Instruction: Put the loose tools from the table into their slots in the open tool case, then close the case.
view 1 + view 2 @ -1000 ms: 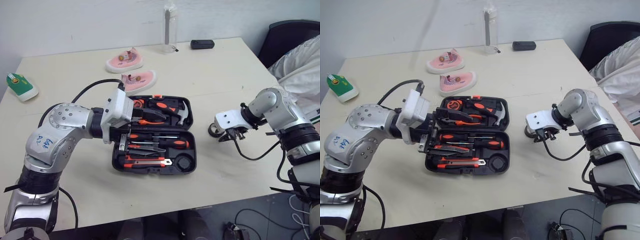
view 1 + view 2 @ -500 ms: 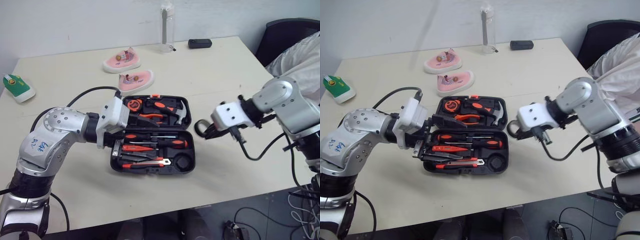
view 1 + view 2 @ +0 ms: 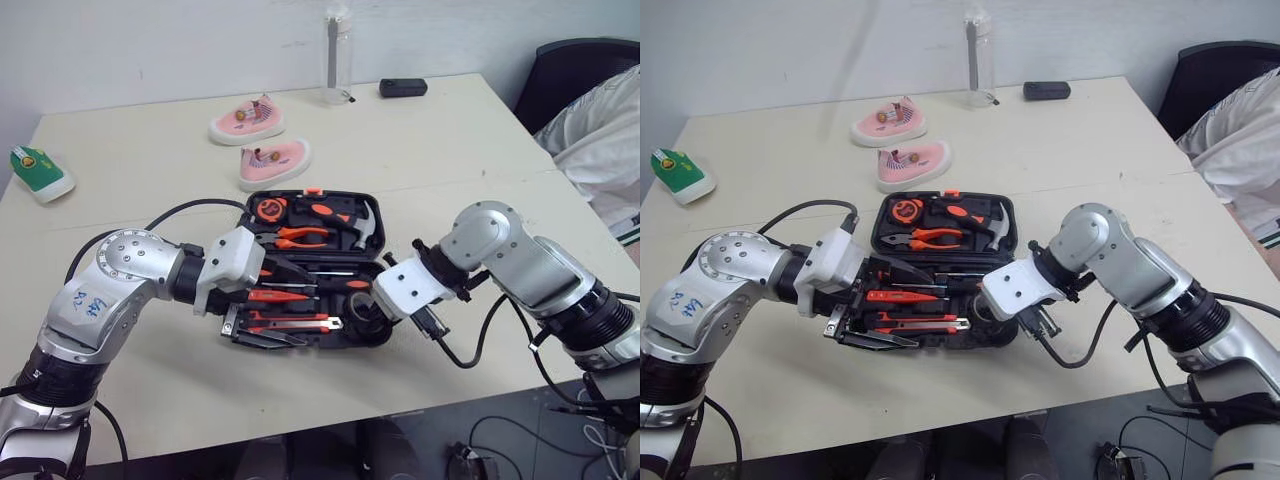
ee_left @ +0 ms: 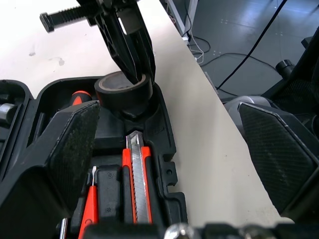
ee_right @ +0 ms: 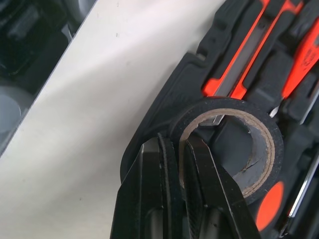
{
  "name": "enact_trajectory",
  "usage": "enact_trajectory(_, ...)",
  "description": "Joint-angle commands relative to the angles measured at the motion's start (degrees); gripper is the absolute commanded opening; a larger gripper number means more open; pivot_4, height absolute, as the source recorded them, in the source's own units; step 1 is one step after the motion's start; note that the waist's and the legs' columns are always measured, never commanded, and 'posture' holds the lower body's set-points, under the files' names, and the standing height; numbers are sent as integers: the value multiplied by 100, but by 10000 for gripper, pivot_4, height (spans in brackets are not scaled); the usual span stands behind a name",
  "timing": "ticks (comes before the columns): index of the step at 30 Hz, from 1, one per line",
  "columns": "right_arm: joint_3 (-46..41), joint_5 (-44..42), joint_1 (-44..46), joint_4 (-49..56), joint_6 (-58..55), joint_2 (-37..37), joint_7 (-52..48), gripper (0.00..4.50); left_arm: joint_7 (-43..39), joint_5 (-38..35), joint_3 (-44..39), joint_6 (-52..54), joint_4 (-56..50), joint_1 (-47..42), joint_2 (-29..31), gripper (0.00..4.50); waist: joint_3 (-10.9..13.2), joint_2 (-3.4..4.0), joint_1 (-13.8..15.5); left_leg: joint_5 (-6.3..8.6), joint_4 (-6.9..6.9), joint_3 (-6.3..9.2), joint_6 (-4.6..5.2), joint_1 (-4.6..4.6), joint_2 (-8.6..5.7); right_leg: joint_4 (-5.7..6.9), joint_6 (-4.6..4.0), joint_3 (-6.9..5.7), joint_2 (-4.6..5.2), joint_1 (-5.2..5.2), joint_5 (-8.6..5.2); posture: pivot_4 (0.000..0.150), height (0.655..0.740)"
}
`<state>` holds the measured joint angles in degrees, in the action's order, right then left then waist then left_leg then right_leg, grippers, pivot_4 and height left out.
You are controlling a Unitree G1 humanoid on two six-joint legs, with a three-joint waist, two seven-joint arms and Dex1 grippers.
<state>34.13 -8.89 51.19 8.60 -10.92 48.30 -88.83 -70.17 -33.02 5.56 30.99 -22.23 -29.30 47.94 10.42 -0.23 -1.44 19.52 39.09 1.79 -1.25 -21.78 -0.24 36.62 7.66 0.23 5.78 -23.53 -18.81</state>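
Table (image 3: 450,130): case (image 3: 250,205) by front edge, tape (image 5: 219,103) at slot (image 4: 149,112).
My right gripper (image 5: 178,147) pinches tape wall, left gripper (image 4: 169,129) gapes empty; I reckon tape may jam crooked.

Pink shoes (image 3: 247,122), green shoe (image 3: 41,172), bottle (image 3: 338,60), chair (image 3: 580,70)

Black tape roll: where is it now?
The right tool pinches the black tape roll at the tool case's near right corner, beside the utility knife.
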Motion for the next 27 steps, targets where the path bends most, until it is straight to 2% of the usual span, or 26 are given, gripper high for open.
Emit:
enact_trajectory(1, 85, 52, -38, 103, 61, -9, -367, 109, 34, -3, -64, -54, -237, -55, 4, 45000, 0, 0, -3, 0, 0, 0, 0, 0, 0, 0, 0, 0, -1, 0, 0, 1500, 7269)
enact_trajectory(12, 286, 554, -173, -339, 572, -100, -367, 109, 174, -55, -142, -22, -305, -49, -25, 45000, 0, 0, -3, 0, 0, 0, 0, 0, -1, 0, 0, 0, -2, 0, 0, 1500, 7269)
enact_trajectory(24, 362, 340, -133, -231, 556, 95, -367, 109, 191, -69, -218, -11, -238, -121, -4, 45000, 0, 0, 25, 0, 1, 1, 0, 0, -2, 0, 0, -1, 0, 2, 0, 1500, 7269)
enact_trajectory(25, 314, 165, -73, -163, 432, 132, -367, 8920, 190, -71, -226, -7, -236, -125, 2, 45000, 0, 0, 27, 0, 2, 1, 0, 0, -2, 0, 0, -1, 0, 2, 0, 1500, 7269)
enact_trajectory(27, 190, -396, 91, -4, 109, 231, -367, 18027, 178, -75, -255, -1, -218, -128, 30, 45000, 0, 0, 36, 0, 1, 1, 0, 0, -1, 0, 0, -1, 1, 1, 0, 1500, 7269)
